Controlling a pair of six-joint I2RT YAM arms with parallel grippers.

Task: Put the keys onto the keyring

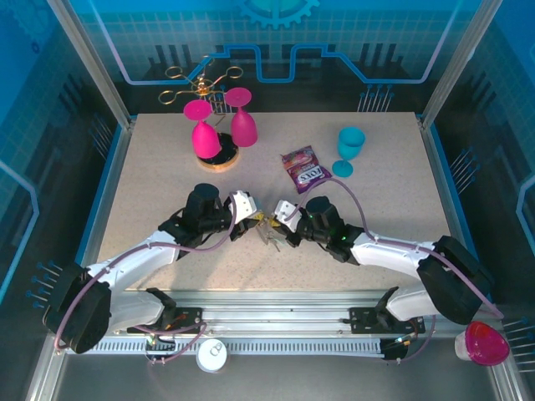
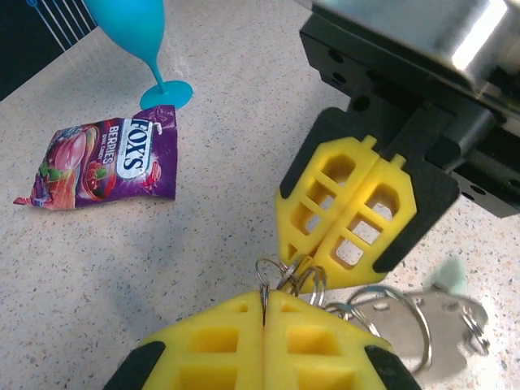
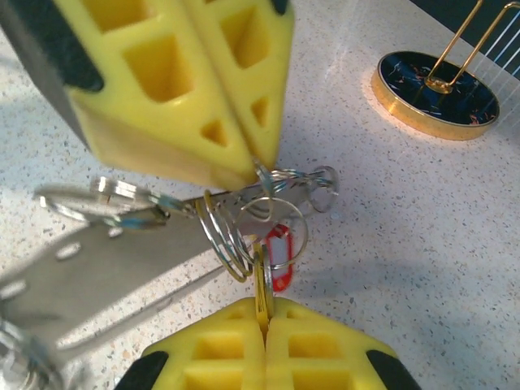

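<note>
Speckled beige table (image 1: 393,209), blue panelled walls (image 1: 351,33). Gold rack (image 1: 203,82) holds two pink goblets (image 1: 206,134) upside down; teal goblet (image 1: 349,149) stands upright near candy packet (image 1: 304,168). Mid-table, left gripper (image 1: 254,220) and right gripper (image 1: 279,220) (tips almost meeting) each pinch the keyring (image 3: 236,223), keys (image 3: 279,256) hanging off it.

A speckled beige table (image 1: 384,209) carries a gold wire rack (image 1: 222,159) on a round base near the far edge. A teal goblet (image 1: 349,150) stands upright to its right, and a purple candy packet (image 1: 304,168) lies flat between them.
</note>
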